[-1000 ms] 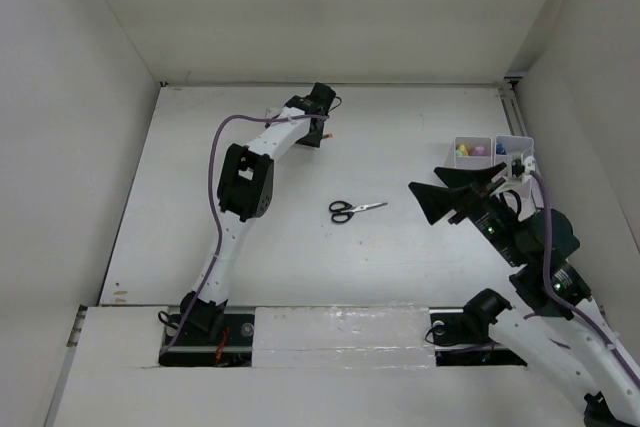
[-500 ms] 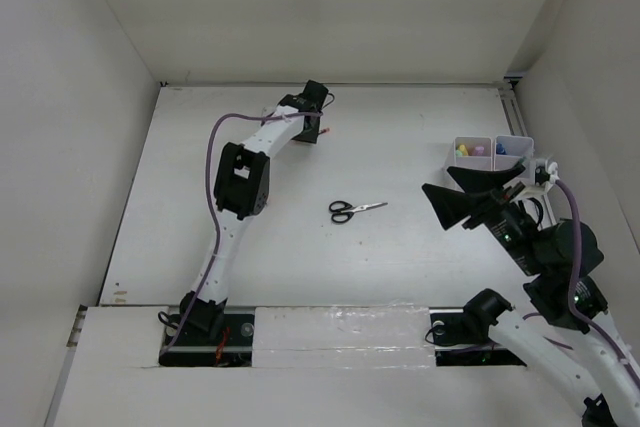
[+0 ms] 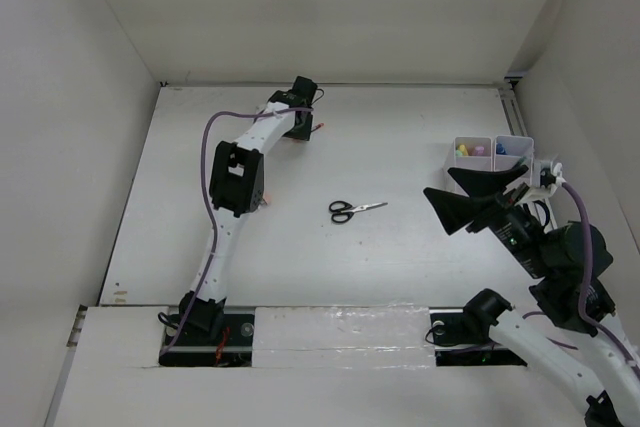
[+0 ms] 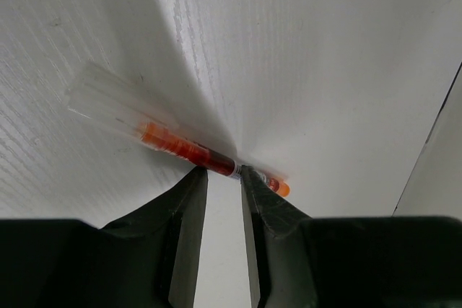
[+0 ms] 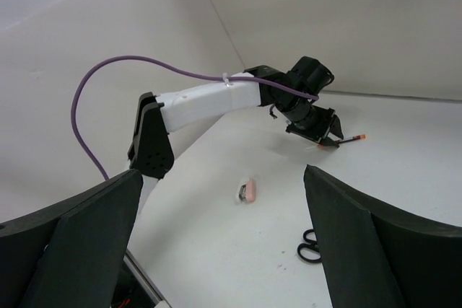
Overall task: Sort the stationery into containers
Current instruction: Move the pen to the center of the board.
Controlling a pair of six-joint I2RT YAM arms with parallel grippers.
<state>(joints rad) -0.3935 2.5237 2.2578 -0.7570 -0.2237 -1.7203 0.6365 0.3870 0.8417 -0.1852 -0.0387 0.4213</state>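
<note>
- The left end effector (image 4: 220, 178) has its jaws at a narrow gap, with the tips down at the far middle part of the white table (image 3: 400, 127).
- A thin red pen (image 4: 216, 162) with a clear cap and an orange tip lies directly at those fingertips. Its dark middle section shows in the gap. I cannot tell whether the jaws actually pinch it or only rest over it.
- Governing relation: in the left wrist view the pen's long axis runs aslant from upper left to lower right, closer to bridging the gap than to lying along it. In my judgement, a firm hold depends on that angle.
- The left arm is plainly the nearer one to the pen.
- The right end effector (image 3: 452, 195) is spread wide and holds nothing. It hovers just beside the joined white open-topped plastic bins (image 3: 470, 139) at the right edge, well apart from the pen.
- Loose on the table are black-handled scissors (image 3: 356, 210) near the centre and a small pink eraser (image 5: 247, 191) by the left arm.
- Markings: a pale band on the pen barrel carries print too small to read. No brand or other writing is legible.
</note>
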